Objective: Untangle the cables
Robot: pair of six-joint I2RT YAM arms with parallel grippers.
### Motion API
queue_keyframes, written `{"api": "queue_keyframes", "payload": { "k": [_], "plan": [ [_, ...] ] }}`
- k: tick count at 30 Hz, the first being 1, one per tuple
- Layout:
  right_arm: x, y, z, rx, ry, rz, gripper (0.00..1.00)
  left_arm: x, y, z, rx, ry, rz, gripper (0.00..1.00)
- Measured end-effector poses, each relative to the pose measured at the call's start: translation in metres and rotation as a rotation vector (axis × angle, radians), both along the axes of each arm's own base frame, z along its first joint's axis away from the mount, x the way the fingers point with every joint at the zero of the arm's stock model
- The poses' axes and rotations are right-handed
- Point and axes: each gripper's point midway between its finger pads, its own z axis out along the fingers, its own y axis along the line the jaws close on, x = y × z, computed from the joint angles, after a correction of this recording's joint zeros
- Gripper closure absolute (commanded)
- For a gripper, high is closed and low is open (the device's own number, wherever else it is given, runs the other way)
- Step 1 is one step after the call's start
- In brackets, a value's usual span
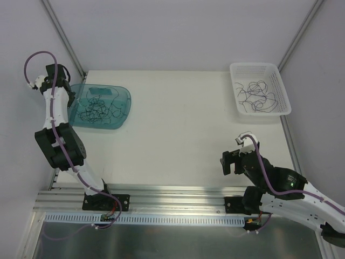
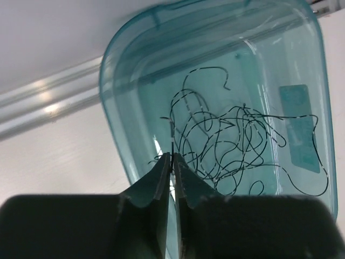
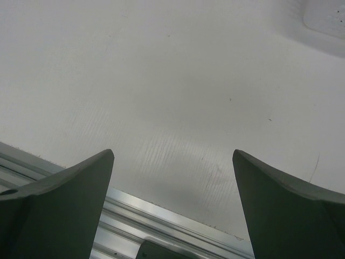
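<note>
A tangle of thin dark cables (image 1: 97,109) lies in the teal tray (image 1: 123,108) at the back left. My left gripper (image 1: 71,96) is at the tray's left rim. In the left wrist view it (image 2: 172,159) is shut on one thin cable strand that rises from the pinch and runs into the tangle (image 2: 226,140) inside the tray (image 2: 116,135). More loose cables (image 1: 257,91) lie in the white basket (image 1: 281,81) at the back right. My right gripper (image 1: 235,151) is open and empty above the bare table near the front edge (image 3: 172,156).
The aluminium rail (image 1: 172,197) runs along the table's front edge and shows under the right gripper (image 3: 161,216). A corner of the white basket (image 3: 329,16) shows at the top right of the right wrist view. A label (image 2: 299,127) lies in the tray.
</note>
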Motion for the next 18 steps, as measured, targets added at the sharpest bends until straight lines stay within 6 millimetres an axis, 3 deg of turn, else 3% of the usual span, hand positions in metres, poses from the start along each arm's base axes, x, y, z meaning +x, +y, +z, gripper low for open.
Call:
{"api": "queue_keyframes", "payload": {
  "k": [3, 8, 11, 13, 14, 18],
  "plan": [
    [0.000, 0.000, 0.000, 0.000, 0.000, -0.001, 0.03, 0.030, 0.002, 0.004, 0.033, 0.010, -0.096, 0.85],
    [0.001, -0.003, -0.001, -0.007, 0.001, -0.020, 0.03, 0.061, -0.008, -0.011, 0.055, 0.071, -0.261, 0.64],
    [0.001, -0.006, -0.002, -0.019, 0.007, -0.032, 0.03, 0.065, -0.021, -0.016, 0.043, 0.093, -0.347, 0.41],
    [0.000, -0.009, -0.002, -0.028, 0.009, -0.040, 0.03, 0.065, -0.024, -0.014, 0.043, 0.092, -0.387, 0.32],
    [0.001, -0.011, -0.001, -0.035, 0.007, -0.046, 0.03, 0.065, -0.026, -0.012, 0.042, 0.088, -0.401, 0.21],
    [0.002, -0.017, 0.006, -0.054, -0.005, -0.069, 0.03, 0.055, -0.036, 0.004, 0.061, 0.074, -0.477, 0.01]
  ]
}}
